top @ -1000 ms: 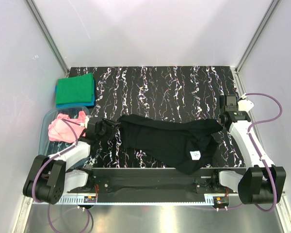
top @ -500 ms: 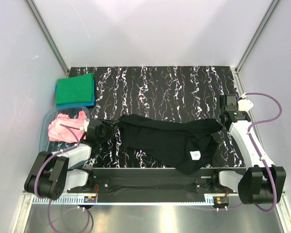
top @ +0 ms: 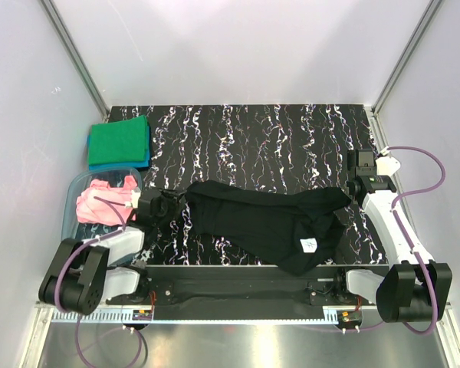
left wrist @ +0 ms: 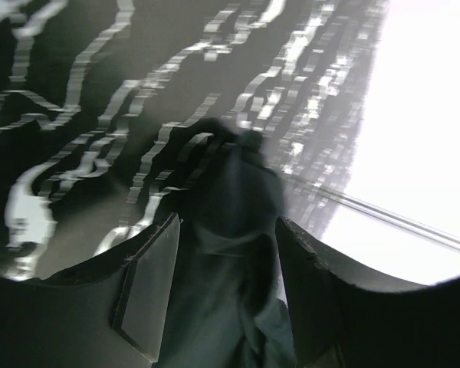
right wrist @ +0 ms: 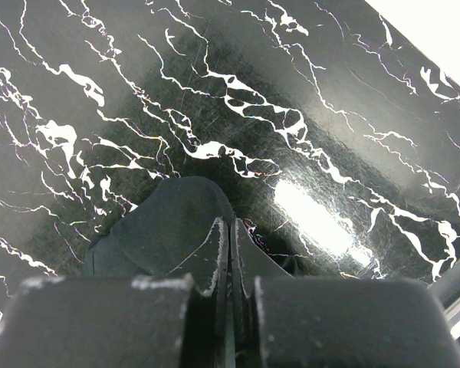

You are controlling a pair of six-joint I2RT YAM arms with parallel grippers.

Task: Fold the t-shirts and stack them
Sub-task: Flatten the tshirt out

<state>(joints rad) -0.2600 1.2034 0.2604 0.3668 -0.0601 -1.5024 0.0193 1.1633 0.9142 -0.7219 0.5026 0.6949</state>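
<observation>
The black t-shirt (top: 268, 218) lies stretched across the near part of the table, its white neck label (top: 308, 245) facing up. My left gripper (top: 159, 202) sits at the shirt's left end. In the left wrist view (left wrist: 228, 222) its jaws stand wide apart with a bunch of the black cloth (left wrist: 230, 176) between them. My right gripper (top: 356, 186) is at the shirt's right tip, and in the right wrist view (right wrist: 230, 226) it is shut on the cloth's edge (right wrist: 165, 222). A folded green t-shirt (top: 120, 139) lies on a blue t-shirt (top: 119, 164) at the back left. A pink t-shirt (top: 98, 204) is crumpled in the tub.
The clear blue-tinted tub (top: 70, 201) stands at the left edge, beside my left arm. White walls close in the table on three sides. The black marbled tabletop (top: 261, 138) shows behind the shirt.
My left gripper is in about the same place as before, and the shirt's left end stayed where it was. The right arm has not moved.
</observation>
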